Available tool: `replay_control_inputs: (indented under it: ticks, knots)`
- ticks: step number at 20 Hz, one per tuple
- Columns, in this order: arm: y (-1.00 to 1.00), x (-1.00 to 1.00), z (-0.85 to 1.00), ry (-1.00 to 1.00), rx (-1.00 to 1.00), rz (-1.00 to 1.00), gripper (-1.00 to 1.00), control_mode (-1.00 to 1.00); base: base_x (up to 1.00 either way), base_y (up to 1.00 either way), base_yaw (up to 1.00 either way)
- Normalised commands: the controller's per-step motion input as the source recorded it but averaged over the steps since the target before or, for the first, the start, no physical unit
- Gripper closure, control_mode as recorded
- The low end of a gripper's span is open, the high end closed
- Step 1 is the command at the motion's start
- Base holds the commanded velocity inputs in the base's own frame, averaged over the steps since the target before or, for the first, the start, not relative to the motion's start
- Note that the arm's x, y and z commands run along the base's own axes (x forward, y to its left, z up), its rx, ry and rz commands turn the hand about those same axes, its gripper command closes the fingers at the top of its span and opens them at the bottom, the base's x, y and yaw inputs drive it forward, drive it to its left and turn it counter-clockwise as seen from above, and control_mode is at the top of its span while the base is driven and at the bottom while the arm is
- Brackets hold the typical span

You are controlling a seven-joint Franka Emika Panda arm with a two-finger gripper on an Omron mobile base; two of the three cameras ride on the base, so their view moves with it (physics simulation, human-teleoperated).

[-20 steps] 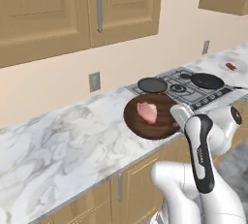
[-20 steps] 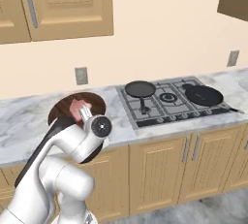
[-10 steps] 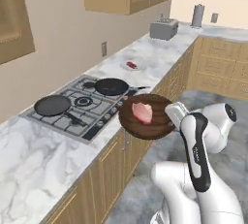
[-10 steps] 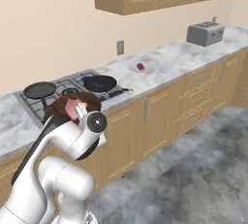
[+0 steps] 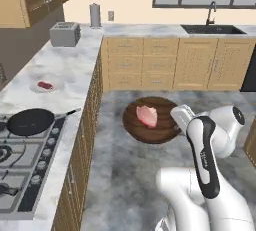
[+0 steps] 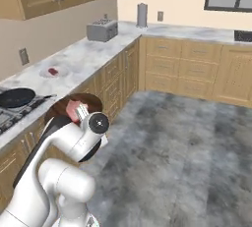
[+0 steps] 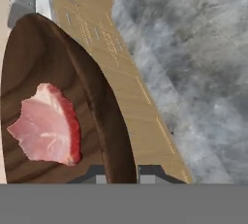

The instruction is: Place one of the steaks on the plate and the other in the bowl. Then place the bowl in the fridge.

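Bowl (image 5: 152, 120) with pale steak (image 5: 147, 115) held over grey floor (image 5: 120, 175), fingers (image 7: 150, 173) clamped on rim. Left base view: dark steak (image 5: 45, 85) on counter (image 5: 65, 70) plate (image 5: 35, 88).

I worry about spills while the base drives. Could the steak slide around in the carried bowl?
Probably a little: the pale steak lies loose and flat in the bowl. The bowl's raised rim, clamped by the gripper, should likely contain it unless tilted.
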Motion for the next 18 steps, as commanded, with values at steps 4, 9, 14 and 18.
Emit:
replay_control_inputs:
  ticks: [4, 9, 14, 18]
  knots:
    - [0.0, 0.0, 0.0, 0.0, 0.0, 0.0, 1.0, 1.0, 0.85, -0.02, -0.64]
    - [0.0, 0.0, 0.0, 0.0, 0.0, 0.0, 1.0, 1.0, 1.0, 0.0, -0.49]
    - [0.0, 0.0, 0.0, 0.0, 0.0, 0.0, 1.0, 1.0, 0.98, 0.0, -0.46]
    - [0.0, 0.0, 0.0, 0.0, 0.0, 0.0, 1.0, 1.0, 0.91, 0.05, -0.46]
